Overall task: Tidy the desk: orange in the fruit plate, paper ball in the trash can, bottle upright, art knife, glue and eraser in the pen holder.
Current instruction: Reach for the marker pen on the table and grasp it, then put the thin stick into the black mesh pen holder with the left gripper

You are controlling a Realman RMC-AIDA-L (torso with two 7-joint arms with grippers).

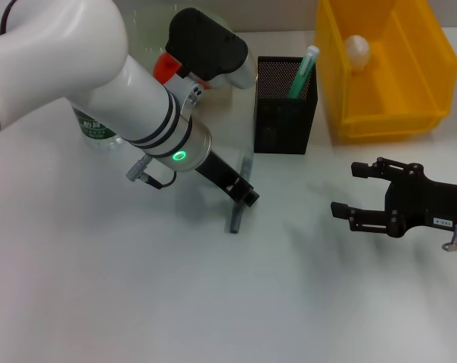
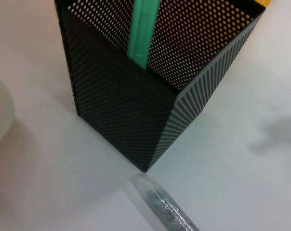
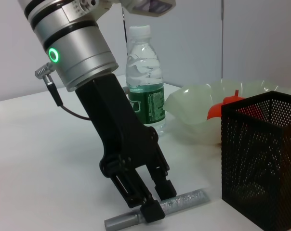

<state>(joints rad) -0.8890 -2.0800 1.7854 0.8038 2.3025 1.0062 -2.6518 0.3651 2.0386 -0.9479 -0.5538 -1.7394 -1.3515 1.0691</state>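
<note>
My left gripper (image 1: 246, 197) reaches down to the desk (image 1: 138, 287) in front of the pen holder (image 1: 285, 121). It is closing around a grey glue stick (image 1: 234, 219), which lies flat; this also shows in the right wrist view (image 3: 161, 202). A green art knife (image 1: 304, 72) stands in the pen holder. The paper ball (image 1: 357, 49) lies in the yellow trash can (image 1: 387, 121). The orange (image 1: 166, 68) sits in the fruit plate (image 3: 193, 103). The bottle (image 1: 96, 130) stands upright behind my left arm. My right gripper (image 1: 346, 189) is open and empty. The eraser is out of view.
The pen holder (image 2: 121, 110) is close to the left wrist camera, with the glue stick's clear end (image 2: 165, 207) just before its corner. The trash can stands right of the pen holder. My left arm hides much of the plate and bottle.
</note>
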